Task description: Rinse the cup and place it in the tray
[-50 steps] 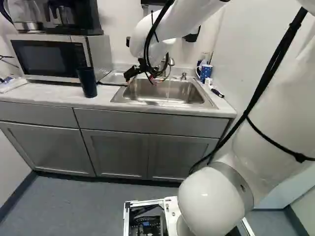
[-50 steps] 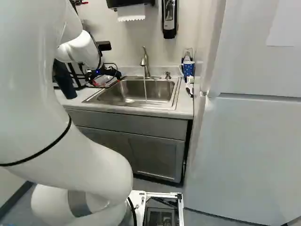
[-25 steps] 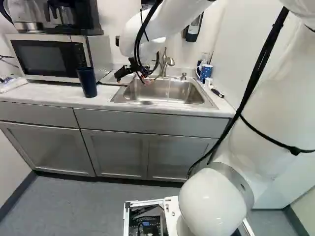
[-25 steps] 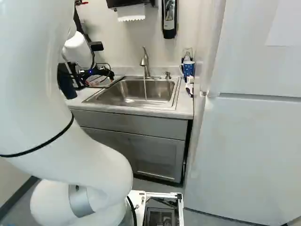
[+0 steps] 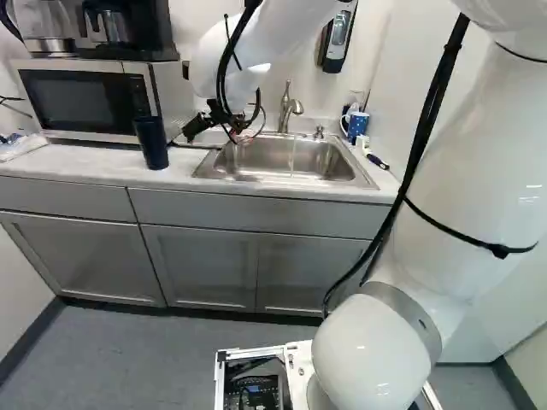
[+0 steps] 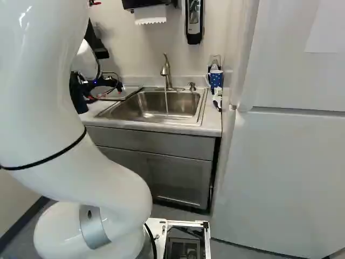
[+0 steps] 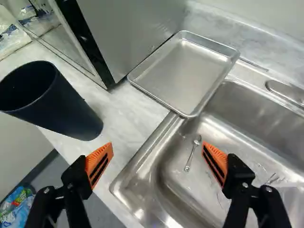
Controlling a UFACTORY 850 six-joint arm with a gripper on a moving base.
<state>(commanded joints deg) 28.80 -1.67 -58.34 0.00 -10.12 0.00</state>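
My gripper (image 5: pixel 195 128) is over the counter by the sink's left end in the left base view. In the wrist view the gripper (image 7: pixel 155 161) stands wide open, nothing between its orange pads. The dark blue cup (image 7: pixel 52 102) stands upright on the counter, ahead of and beside one finger; in the left base view the cup (image 5: pixel 151 143) is in front of the microwave. A shallow metal tray (image 7: pixel 183 71) lies between microwave and sink, one corner over the sink's rim. Water runs from the faucet (image 6: pixel 166 73) into the sink (image 6: pixel 129 108).
A microwave (image 5: pixel 81 96) stands on the counter behind the cup. Inside the sink lies a small spoon (image 7: pixel 192 153). A blue patterned mug (image 6: pixel 215 79) and a brush (image 5: pixel 377 161) are at the sink's far right. A tall white fridge-like cabinet (image 6: pixel 285 172) stands to the right.
My arm has swung left, carrying the open gripper from above the sink's left part toward the cup and tray. The base, cup and mug have stayed where they were.
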